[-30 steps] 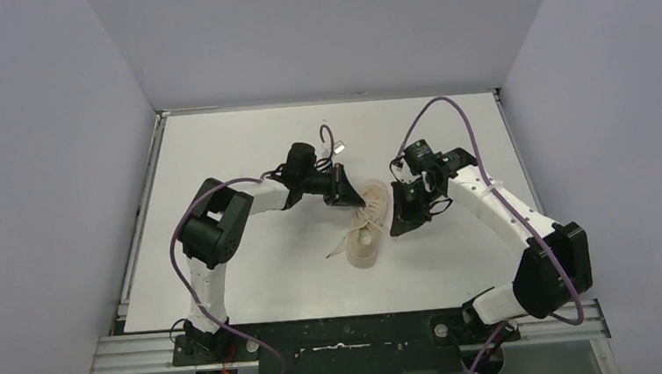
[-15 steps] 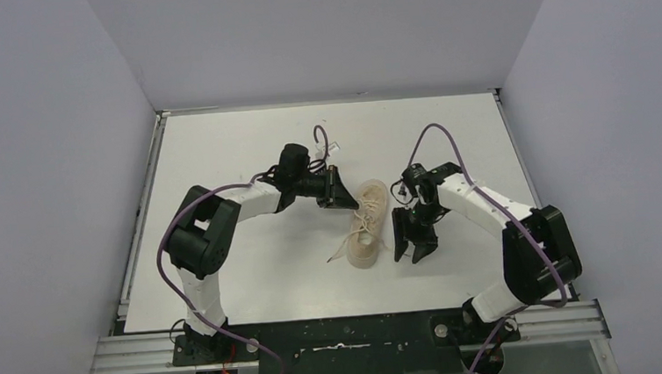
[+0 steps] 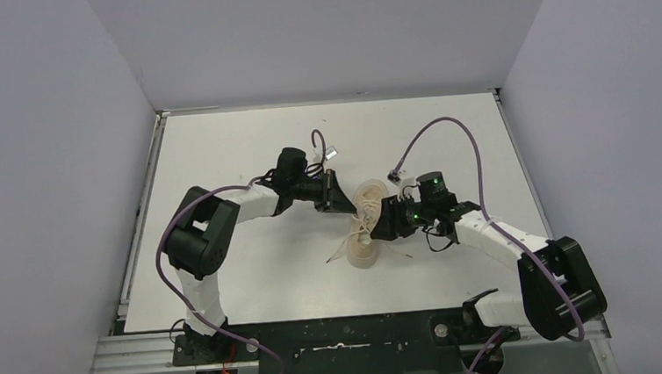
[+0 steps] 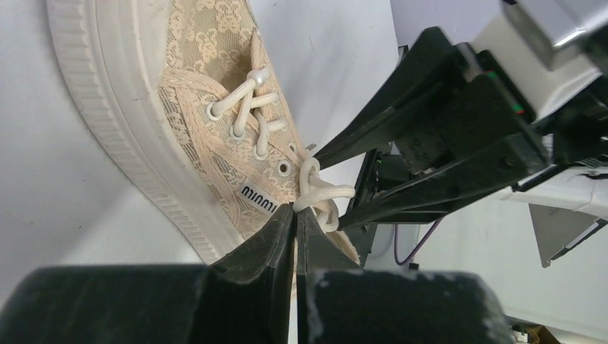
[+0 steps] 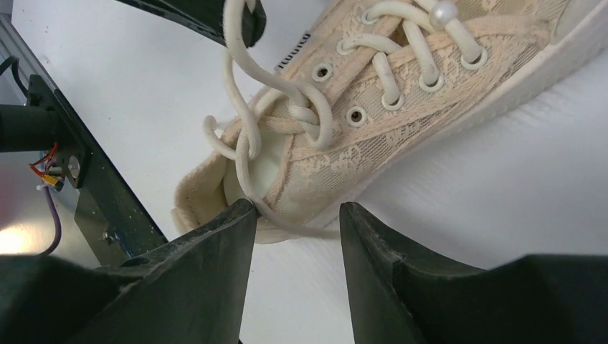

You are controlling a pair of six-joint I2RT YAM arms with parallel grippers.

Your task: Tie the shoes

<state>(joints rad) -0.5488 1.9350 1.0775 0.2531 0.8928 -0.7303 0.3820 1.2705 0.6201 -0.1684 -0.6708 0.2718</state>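
White table (image 3: 246,149), and the sneaker (image 3: 367,228) lies on it between my grippers. Left gripper (image 4: 295,210), at the sneaker's tongue, is pinched tight on a lace (image 4: 326,192). Right gripper (image 5: 297,209), by its heel, is spread wide and grips nothing.

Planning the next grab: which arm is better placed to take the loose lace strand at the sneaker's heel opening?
Right. The open right gripper straddles that strand beside the sneaker, while the left gripper is shut on the other lace.
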